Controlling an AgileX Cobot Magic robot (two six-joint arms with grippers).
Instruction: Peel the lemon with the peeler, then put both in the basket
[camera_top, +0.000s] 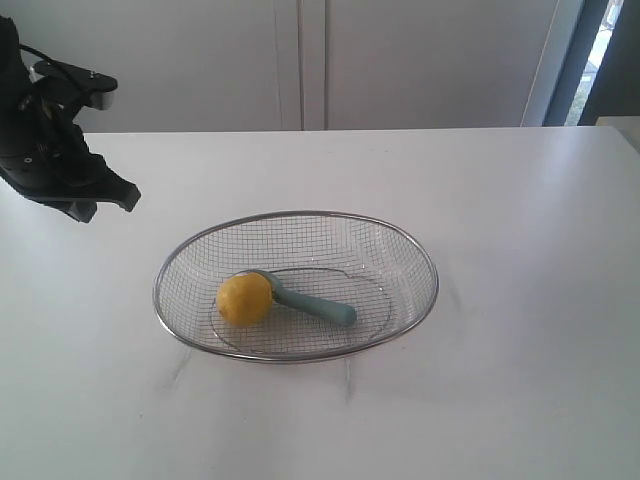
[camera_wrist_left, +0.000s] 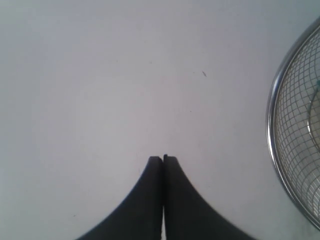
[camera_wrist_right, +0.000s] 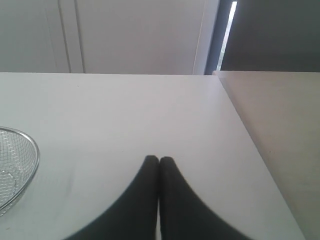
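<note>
The yellow lemon (camera_top: 244, 298) lies inside the wire mesh basket (camera_top: 418, 250) in its left half. The teal peeler (camera_top: 318, 304) lies in the basket too, its head against the lemon and its handle pointing right. My left gripper (camera_top: 122, 196) hovers above the table to the upper left of the basket, shut and empty; in the left wrist view its fingertips (camera_wrist_left: 163, 158) meet over bare table, with the basket rim (camera_wrist_left: 274, 125) at the edge. My right gripper (camera_wrist_right: 159, 159) is shut and empty over bare table, with the basket rim (camera_wrist_right: 33, 150) off to one side. It is out of the exterior view.
The white table (camera_top: 520, 200) runs to a far edge before pale cabinet doors (camera_top: 300, 60). In the right wrist view the table's side edge (camera_wrist_right: 250, 135) borders a beige surface (camera_wrist_right: 285, 125).
</note>
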